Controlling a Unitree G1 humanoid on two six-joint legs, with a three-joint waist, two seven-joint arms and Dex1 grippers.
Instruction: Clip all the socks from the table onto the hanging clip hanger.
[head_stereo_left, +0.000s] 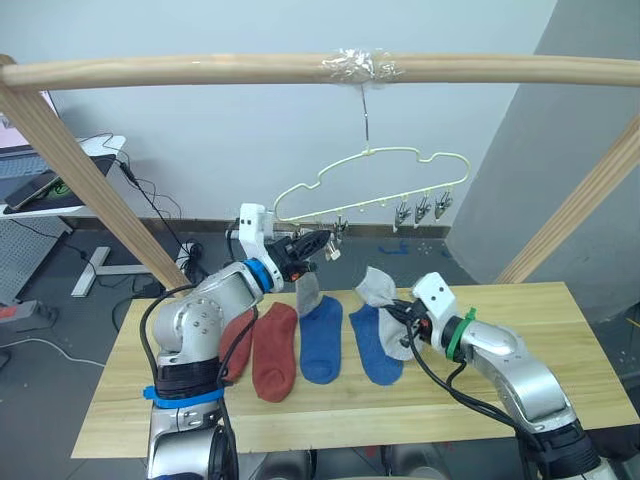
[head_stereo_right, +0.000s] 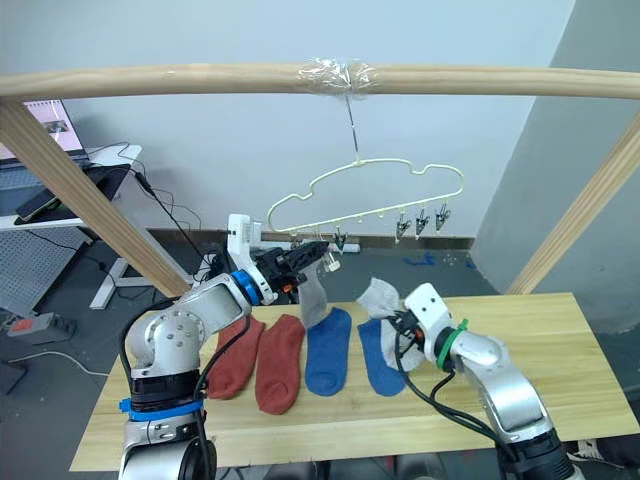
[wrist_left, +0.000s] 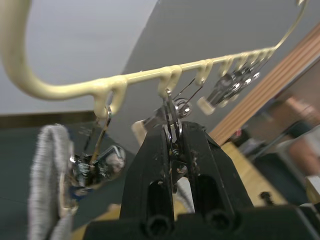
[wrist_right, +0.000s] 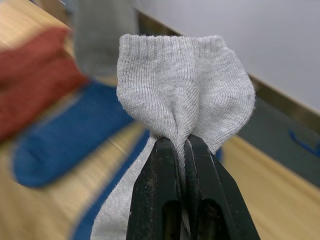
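The pale yellow-green clip hanger (head_stereo_left: 370, 185) hangs by its hook from the pole. My left gripper (wrist_left: 172, 135) is raised to its left end and shut on a metal clip (wrist_left: 172, 112). From the neighbouring clip hangs a light grey sock (head_stereo_left: 307, 290). My right gripper (head_stereo_left: 398, 318) is shut on a second grey sock (wrist_right: 185, 95), held bunched just above the table (head_stereo_left: 560, 330). Two rust-red socks (head_stereo_left: 275, 350) and two blue socks (head_stereo_left: 322, 338) lie side by side on the table between my arms.
A thick wooden pole (head_stereo_left: 200, 70) crosses overhead on slanted wooden braces (head_stereo_left: 90, 180) at both sides. More clips (head_stereo_left: 420, 210) hang at the hanger's right end. A desk with devices (head_stereo_left: 50, 190) and floor cables stand behind on the left.
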